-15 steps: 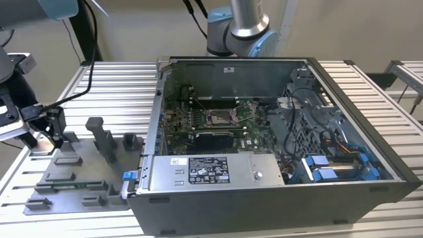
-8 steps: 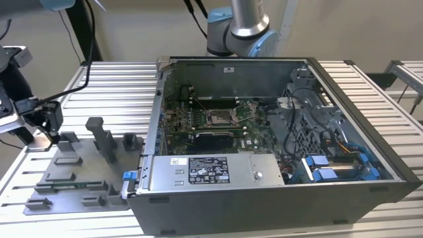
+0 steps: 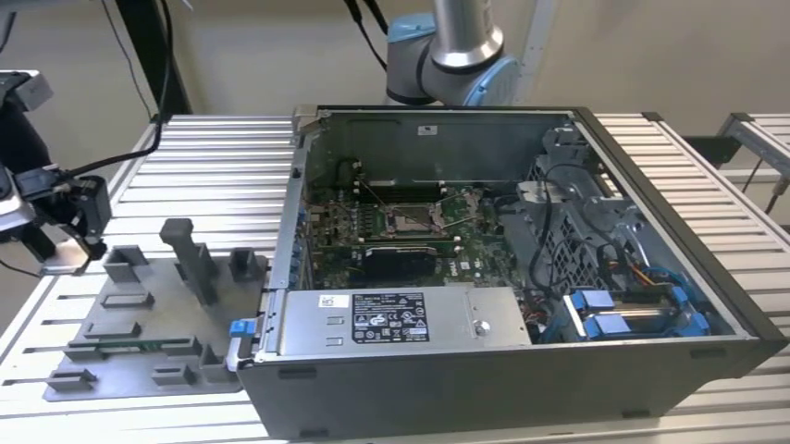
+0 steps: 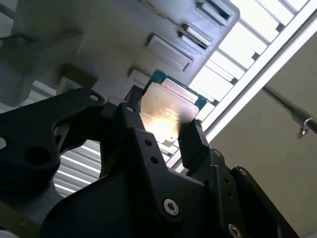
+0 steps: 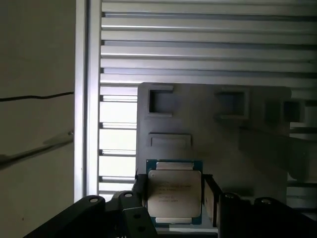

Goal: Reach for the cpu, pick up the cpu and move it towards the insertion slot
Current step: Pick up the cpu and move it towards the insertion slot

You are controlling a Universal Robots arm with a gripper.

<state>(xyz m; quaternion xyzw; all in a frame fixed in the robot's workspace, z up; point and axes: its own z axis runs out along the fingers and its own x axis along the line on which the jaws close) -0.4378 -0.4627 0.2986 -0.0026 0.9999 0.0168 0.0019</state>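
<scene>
Silvery metal glints on the cpu (image 5: 174, 192), a thin square chip with a green rim. In both wrist views I see it pinched by opposite edges between the black fingers (image 5: 140, 189) of the gripper (image 5: 174, 198), which are closed on it. Its bright face is turned toward the first wrist camera. Beyond the chip lies the matte grey fixture plate (image 5: 223, 144), moulded with shallow rectangular pockets, on a table of pale ribbed metal slats (image 5: 198, 44). The second wrist view looks up along the bolted black finger linkage at the chip from a slant. The exterior view gives me the arm's pose. The wrist hangs at the exterior view's left, cables trailing, tool pointing down over the plate's far left edge. The arm's blue-capped joint (image 3: 450, 51) rises behind the open computer case (image 3: 494, 388). Inside that case, on green circuit board, sits the insertion slot (image 3: 412, 218), a square silver frame with a dark centre, well apart from the held chip.
</scene>
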